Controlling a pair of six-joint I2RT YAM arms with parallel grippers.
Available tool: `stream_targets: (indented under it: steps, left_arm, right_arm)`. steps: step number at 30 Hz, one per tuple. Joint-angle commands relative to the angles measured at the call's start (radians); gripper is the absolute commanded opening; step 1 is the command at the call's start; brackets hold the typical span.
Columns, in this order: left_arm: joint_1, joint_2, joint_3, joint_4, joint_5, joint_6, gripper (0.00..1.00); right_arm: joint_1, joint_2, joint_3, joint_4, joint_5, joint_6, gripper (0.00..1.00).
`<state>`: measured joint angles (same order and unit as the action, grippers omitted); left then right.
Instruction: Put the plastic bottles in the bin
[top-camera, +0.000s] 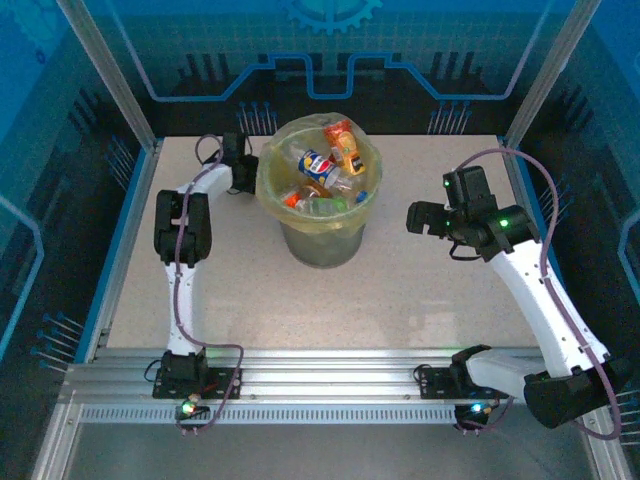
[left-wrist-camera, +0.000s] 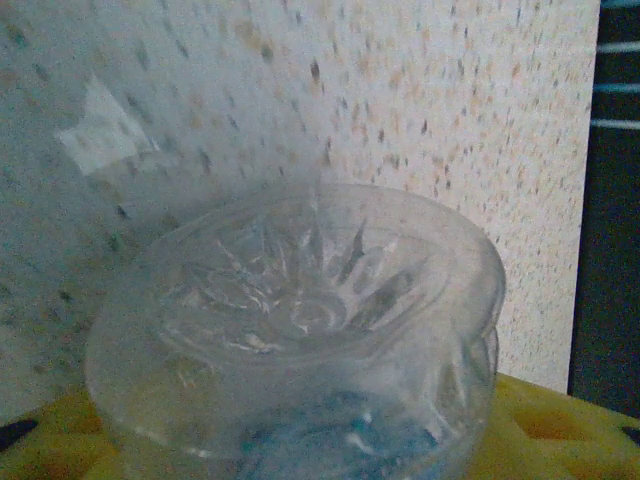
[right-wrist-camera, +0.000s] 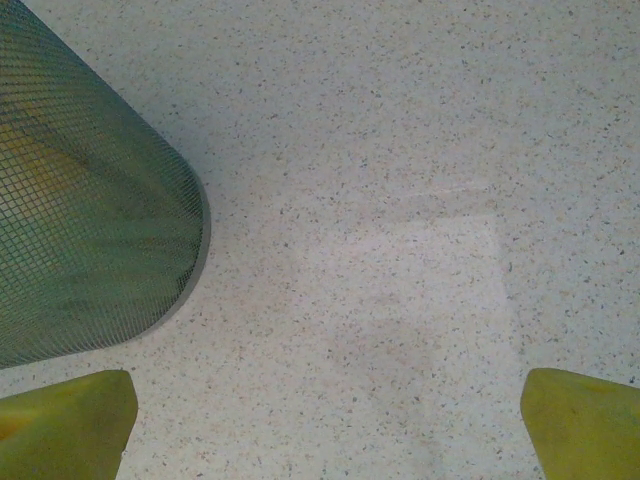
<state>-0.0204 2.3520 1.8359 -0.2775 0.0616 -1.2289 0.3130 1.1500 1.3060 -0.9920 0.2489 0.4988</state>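
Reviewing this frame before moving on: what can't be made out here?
- Left wrist view: the clear plastic bottle is blurred by closeness, and the bottom edge cuts off its cap and label.
- Top view: how many plastic bottles lie in the round dark wire-mesh bin. They overlap, and the bag liner hazes the lower ones.
- Top view: the left gripper is too small and dark beside the bin's rim to read its jaws.

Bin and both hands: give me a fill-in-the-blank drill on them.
The left hand is shut on a clear bottle; the right hand holds ___.
The right hand's jaws stand ___.
The bin stands ___ the two hands.
Other bottles lie ___ the bin.
Missing: nothing; open; between; inside.
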Motion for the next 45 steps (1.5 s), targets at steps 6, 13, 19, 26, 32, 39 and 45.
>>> stream_targets:
  steps: [6,13,19,26,32,39,45]
  left_arm:
    - [0.102,-0.219,-0.042,0.034,-0.008,0.176,0.43]
    - [0.163,-0.382,-0.032,-0.052,0.008,0.348,0.41]
    - [0.193,-0.515,-0.01,-0.128,0.036,0.454,0.41]
    - [0.207,-0.654,0.011,-0.187,0.135,0.509,0.41]
    - [0.206,-0.796,-0.107,-0.062,0.298,0.433,0.42]
    - [0.181,-0.942,-0.228,0.041,0.36,0.364,0.42]
    - [0.092,-1.034,-0.311,0.078,0.35,0.347,0.42]
  right_arm:
    - [-0.016,-0.014,-0.017,0.015,-0.016,0.022,1.0]
    - [-0.015,-0.038,-0.028,0.009,-0.011,0.029,1.0]
    - [-0.017,-0.059,-0.04,0.007,-0.008,0.034,1.0]
    - [-0.018,-0.072,-0.062,0.001,0.015,0.036,1.0]
    - [-0.018,-0.074,-0.091,0.013,0.027,0.049,1.0]
    - [-0.02,-0.077,-0.108,0.015,0.042,0.055,1.0]
    - [-0.02,-0.095,-0.137,0.028,0.044,0.063,1.0]
